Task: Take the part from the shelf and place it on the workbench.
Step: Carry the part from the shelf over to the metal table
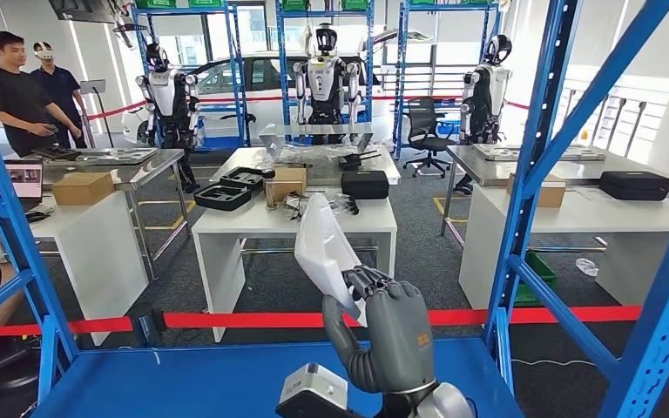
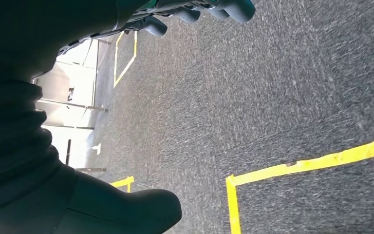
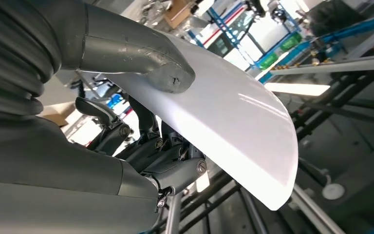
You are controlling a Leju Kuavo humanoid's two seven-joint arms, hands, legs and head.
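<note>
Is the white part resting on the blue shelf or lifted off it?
Lifted: the right hand holds the white part upright above the blue shelf.

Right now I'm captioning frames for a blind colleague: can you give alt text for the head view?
The robot's grey right hand holds a curved white plastic part upright above the blue shelf board. Beyond a red barrier tape stand white workbenches with boxes and black cases, three humanoid robots and two people.
</note>
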